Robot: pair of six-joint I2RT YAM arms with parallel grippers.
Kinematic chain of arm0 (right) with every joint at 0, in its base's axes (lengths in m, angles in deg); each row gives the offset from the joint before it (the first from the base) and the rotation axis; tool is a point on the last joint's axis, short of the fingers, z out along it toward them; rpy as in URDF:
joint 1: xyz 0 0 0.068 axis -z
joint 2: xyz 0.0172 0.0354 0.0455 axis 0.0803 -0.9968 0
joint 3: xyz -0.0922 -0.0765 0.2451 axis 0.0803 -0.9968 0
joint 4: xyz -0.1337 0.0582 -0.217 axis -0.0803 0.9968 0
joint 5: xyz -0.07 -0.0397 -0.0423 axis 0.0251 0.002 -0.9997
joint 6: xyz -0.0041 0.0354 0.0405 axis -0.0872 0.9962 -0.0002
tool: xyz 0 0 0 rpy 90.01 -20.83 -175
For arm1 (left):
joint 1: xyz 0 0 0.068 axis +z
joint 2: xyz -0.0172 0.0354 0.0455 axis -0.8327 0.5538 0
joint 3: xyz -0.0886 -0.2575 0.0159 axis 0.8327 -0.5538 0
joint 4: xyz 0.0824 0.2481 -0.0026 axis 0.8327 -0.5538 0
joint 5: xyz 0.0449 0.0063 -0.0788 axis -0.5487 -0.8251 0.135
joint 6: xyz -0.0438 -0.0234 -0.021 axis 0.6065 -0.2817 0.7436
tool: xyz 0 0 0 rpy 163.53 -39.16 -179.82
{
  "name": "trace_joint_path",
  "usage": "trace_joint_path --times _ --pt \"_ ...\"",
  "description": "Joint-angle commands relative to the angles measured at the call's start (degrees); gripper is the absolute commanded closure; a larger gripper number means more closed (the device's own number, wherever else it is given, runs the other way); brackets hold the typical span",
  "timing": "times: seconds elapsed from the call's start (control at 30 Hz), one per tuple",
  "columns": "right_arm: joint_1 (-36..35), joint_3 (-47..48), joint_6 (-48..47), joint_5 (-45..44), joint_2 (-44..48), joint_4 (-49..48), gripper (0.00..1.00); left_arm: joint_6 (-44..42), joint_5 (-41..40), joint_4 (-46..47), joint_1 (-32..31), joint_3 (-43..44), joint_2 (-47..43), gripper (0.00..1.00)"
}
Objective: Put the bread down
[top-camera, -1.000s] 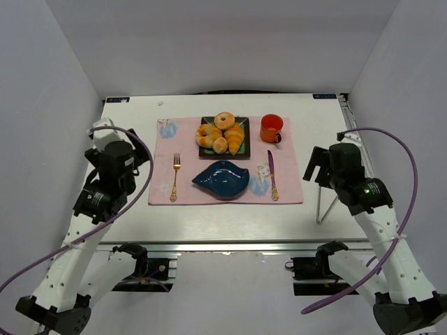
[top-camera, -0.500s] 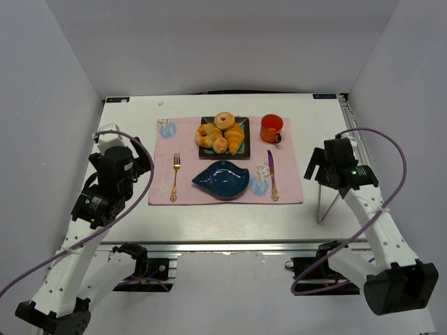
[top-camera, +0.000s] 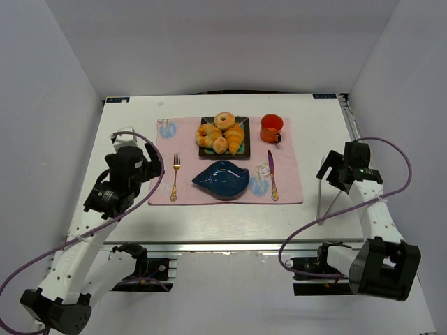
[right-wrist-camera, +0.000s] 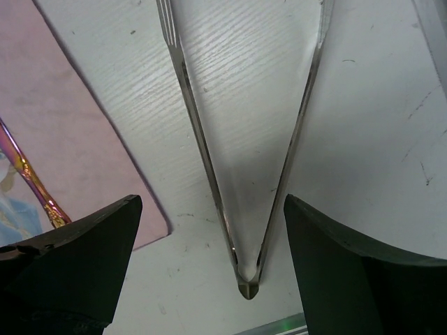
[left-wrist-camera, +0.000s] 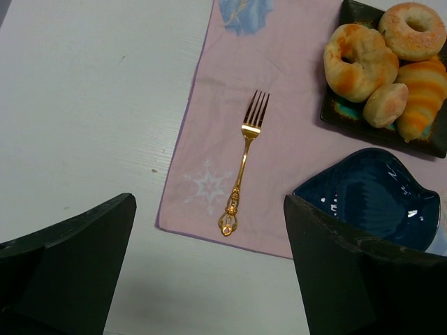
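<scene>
Step in hand: going for the tool, bread not yet touched. Bread [top-camera: 236,137] lies on the black tray [top-camera: 204,121] at the far middle of the mat [top-camera: 188,190], right side of the pile. The doughnut [top-camera: 224,120] is just behind it and the curled croissant [top-camera: 207,132] to its left, all touching or nearly so. The blue dish [top-camera: 222,180] sits just near of the tray with nothing in it; that is probably the drop spot.

Right gripper [right-wrist-camera: 209,199] hangs over the tongs [right-wrist-camera: 209,174], jaws spread wide, gripping nothing. The tongs lie flat on the table [top-camera: 230,220] right of the mat, arms splayed in a V with the hinge toward the wrist camera. Both arms show between the jaws in the wrist view. I cannot tell how far above the tongs it sits.

Left gripper [left-wrist-camera: 208,199] is also wide open and holds nothing. It is off the left edge of the mat, looking at the fork [left-wrist-camera: 241,167] and tray, and is drifting down and toward the mat.

Next move, my call: lower the right gripper so the jaws straddle both tong arms somewhere forward of the hinge. Close enough to lift them but leave some spring to pinch with. Then carry the tips to the tray and take the bread across its middle without dragging its neighbours.

Risks:
- the thin steel slipping or twisting in the jaws
- clipping the knife [top-camera: 272,174] or mug [top-camera: 271,128] on the way over
</scene>
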Motion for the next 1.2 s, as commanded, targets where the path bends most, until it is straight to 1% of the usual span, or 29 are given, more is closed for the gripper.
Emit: trace_joint_path --times 0.0,0.07,0.23,0.4,0.83,1.03,1.17 --pt "0.8 -0.9 -5.1 3.5 -2.7 -4.8 0.11 -0.9 2.9 3.5 -0.1 -0.8 0.8 0.02" --pt "1.0 -1.3 -6.0 2.9 -4.4 -4.8 0.11 -1.4 3.3 5.0 0.0 -1.2 1.6 0.02" --pt "1.1 -4.2 -6.6 0.6 -5.2 -4.8 0.11 -2.2 5.4 7.7 0.0 -2.2 4.7 0.02" --pt "1.2 -3.0 -5.8 -2.6 -7.6 -2.6 0.11 -2.9 6.4 9.3 0.0 -2.8 6.3 0.02" --pt "1.2 -1.4 -3.4 -2.5 -16.6 -2.5 0.11 -4.1 5.8 10.2 0.0 -3.3 6.8 0.02" --pt "1.2 -2.1 -2.0 -0.2 -20.1 -5.0 0.11 -4.0 4.9 9.5 0.0 -3.0 6.7 0.02" --pt "1.2 -2.1 -1.9 -0.5 -22.6 -7.0 0.11 -4.0 4.3 8.9 0.0 -2.6 6.4 0.02"
